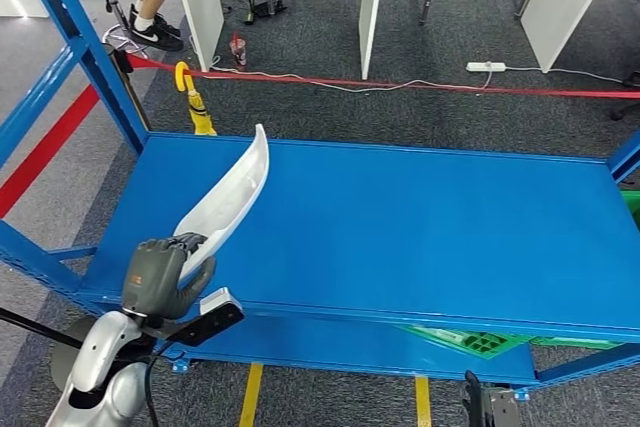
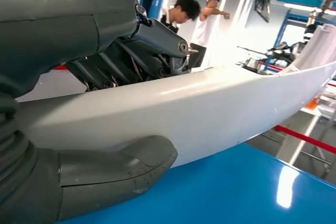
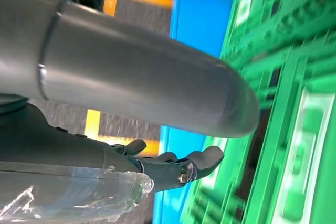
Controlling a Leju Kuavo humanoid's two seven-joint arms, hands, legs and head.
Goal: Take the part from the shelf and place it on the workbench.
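Left hand (image 1: 160,275) holding the white part (image 1: 230,197) above the blue surface (image 1: 423,227).
Fingers (image 2: 130,51) and thumb pinch the part's near end at the surface's front-left edge; broad bare blue lies rightward. Right hand (image 3: 174,166) hangs beside a green crate (image 3: 293,103), fingers loosely spread.

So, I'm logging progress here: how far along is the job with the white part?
Picked up: the left hand grips one end of the white part, thumb beneath it. In hand: the part is tilted above the blue surface, its far end raised. Left: setting it down and letting go. The right hand holds nothing.
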